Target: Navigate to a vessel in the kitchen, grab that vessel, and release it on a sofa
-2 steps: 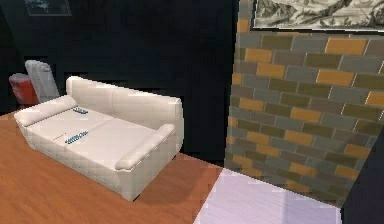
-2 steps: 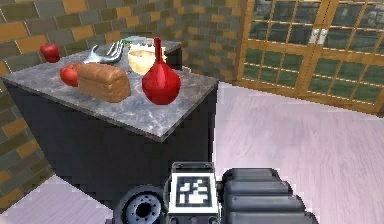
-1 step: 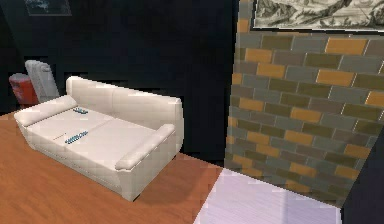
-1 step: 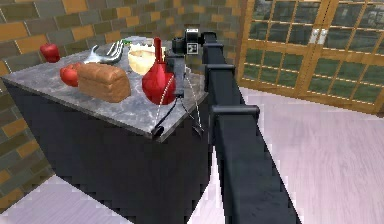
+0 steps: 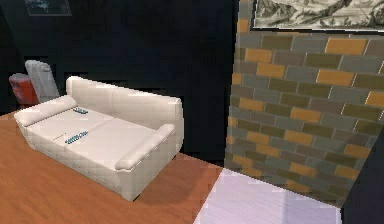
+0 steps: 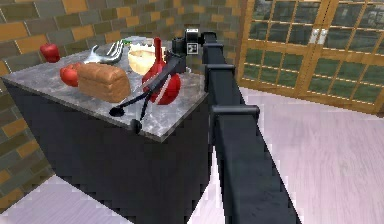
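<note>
On the dark counter (image 6: pixel 90 150) in the arm side view, we see a bread loaf (image 6: pixel 105 82) at the left, then the gripper (image 6: pixel 130 115), its thin fingers slanting down and left. Just right of them stands the red vessel (image 6: pixel 168 90), long axis upright, its narrow neck pointing up, partly behind the gripper's body. We can tell that the gripper holds nothing. A cream sofa (image 5: pixel 110 130) lies at the forward view's left.

Ahead of me a brick wall (image 5: pixel 300 100) stands at the right of the frame, with a framed picture (image 5: pixel 315 14) at its top. Wood floor (image 5: pixel 50 180) lies at lower left. At far left I see a red bin (image 5: pixel 19 87) beside a pale grey thing (image 5: pixel 42 78). To my side, a dark counter (image 6: pixel 60 140) carries a brown loaf (image 6: pixel 105 80), a red fruit (image 6: pixel 70 74) just left of it and a second red fruit (image 6: pixel 50 52) farther up-left. Glass-paned doors (image 6: pixel 310 45) stand at upper right.
</note>
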